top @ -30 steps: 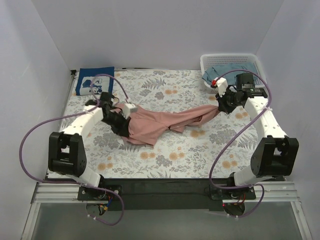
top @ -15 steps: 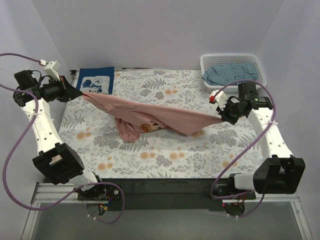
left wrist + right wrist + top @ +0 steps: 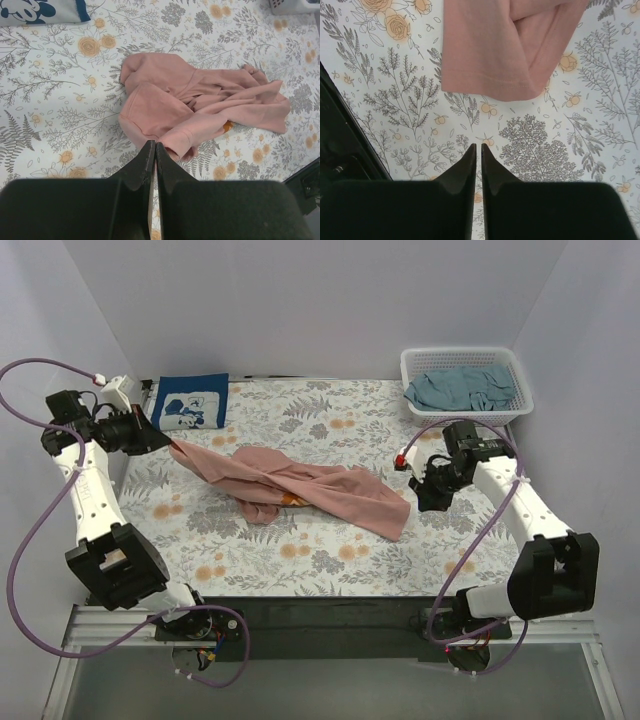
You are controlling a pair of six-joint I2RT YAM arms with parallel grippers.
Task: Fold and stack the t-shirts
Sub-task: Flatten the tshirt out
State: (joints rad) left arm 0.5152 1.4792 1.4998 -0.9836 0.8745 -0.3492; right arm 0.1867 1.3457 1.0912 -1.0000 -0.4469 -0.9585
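the dusty-pink soft cloth t-shirt, stretched in the air between my claws a moment ago, is now lying half released and twisted across the floral table cloth, so i judge it is needing another spread before folding. both claws are hanging closed: the left claw still holding a corner of the shirt, the right claw empty near its hem.

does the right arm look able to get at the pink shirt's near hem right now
Likely yes: the right gripper sits shut just short of the hem of the pink shirt, with only floral tablecloth between them.
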